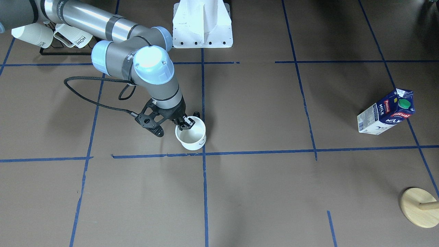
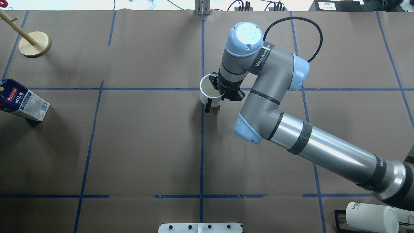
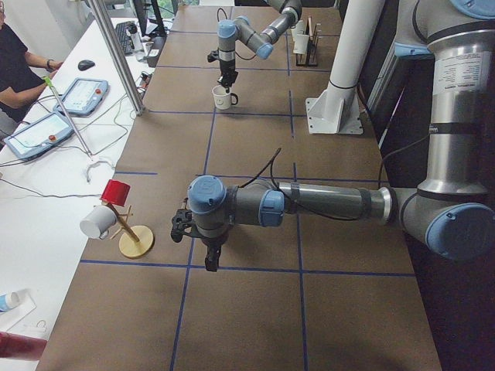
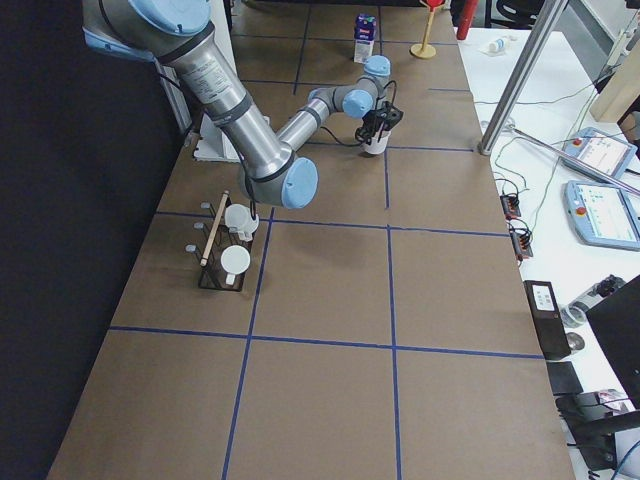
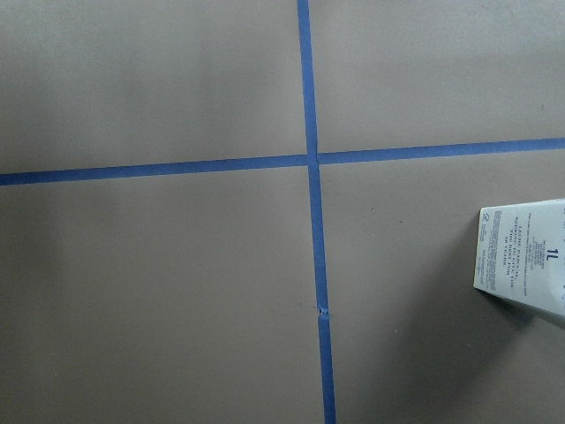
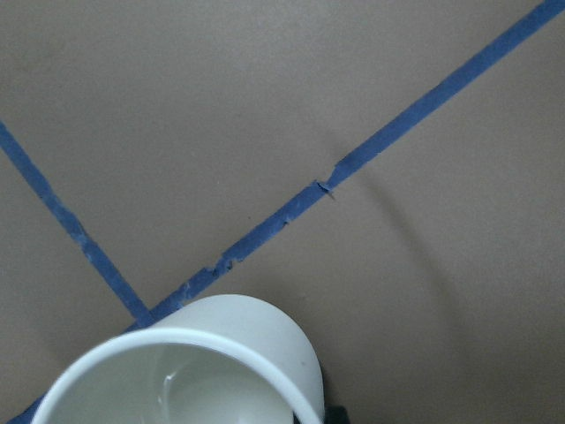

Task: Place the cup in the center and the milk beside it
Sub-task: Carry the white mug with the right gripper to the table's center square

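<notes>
The cup (image 1: 190,138), a smooth white mug with a small black handle, stands upright right beside the center (image 1: 204,154), the crossing of blue tape lines. In the overhead view the cup (image 2: 208,92) touches that crossing (image 2: 202,89). My right gripper (image 1: 185,125) is shut on the cup's rim, one finger inside and one outside. I cannot tell whether the cup rests on the paper or hangs just above it. The milk (image 1: 386,112), a blue and white carton with a green cap, stands far off on my left side (image 2: 21,100). My left gripper (image 3: 210,259) shows only from the side, so I cannot tell its state.
A wooden mug stand (image 1: 420,207) is beyond the milk, at the table's far left corner (image 2: 34,44). A black rack with ribbed "HOME" mugs (image 1: 51,37) sits near my right arm's base. The white robot pedestal (image 1: 202,25) stands at my edge of the table.
</notes>
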Controlling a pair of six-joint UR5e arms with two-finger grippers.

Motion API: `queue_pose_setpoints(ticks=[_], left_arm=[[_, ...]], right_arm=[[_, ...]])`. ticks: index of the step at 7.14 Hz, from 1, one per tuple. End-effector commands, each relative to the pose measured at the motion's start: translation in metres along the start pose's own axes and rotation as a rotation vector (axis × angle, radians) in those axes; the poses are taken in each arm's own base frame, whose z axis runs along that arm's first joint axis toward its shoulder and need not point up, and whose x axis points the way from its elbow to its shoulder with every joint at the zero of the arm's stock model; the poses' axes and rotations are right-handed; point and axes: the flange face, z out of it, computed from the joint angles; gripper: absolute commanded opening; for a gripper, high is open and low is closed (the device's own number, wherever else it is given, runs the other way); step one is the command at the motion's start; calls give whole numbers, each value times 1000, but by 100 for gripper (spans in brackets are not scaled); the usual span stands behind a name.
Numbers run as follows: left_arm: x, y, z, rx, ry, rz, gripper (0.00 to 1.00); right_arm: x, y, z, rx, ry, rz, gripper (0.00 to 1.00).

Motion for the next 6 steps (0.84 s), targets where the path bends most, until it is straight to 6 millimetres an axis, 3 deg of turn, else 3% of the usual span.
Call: queue_pose_setpoints(ticks=[1, 3, 4, 5, 6], left_arm=[[1, -1, -1, 2, -1, 2, 100], [1, -2, -1, 2, -1, 2, 100], [1, -2, -2, 3, -1, 4, 100], [1, -2, -1, 2, -1, 3, 100], [1, -2, -2, 3, -3, 4, 100]], right_arm=[[-1, 7, 2, -1, 2, 1, 0], [3, 9, 6, -1, 12, 0, 2], [4, 11, 9, -3, 15, -3, 14], [4, 11, 8, -5, 14, -8, 65], [5, 12, 9, 18, 9, -10, 100]])
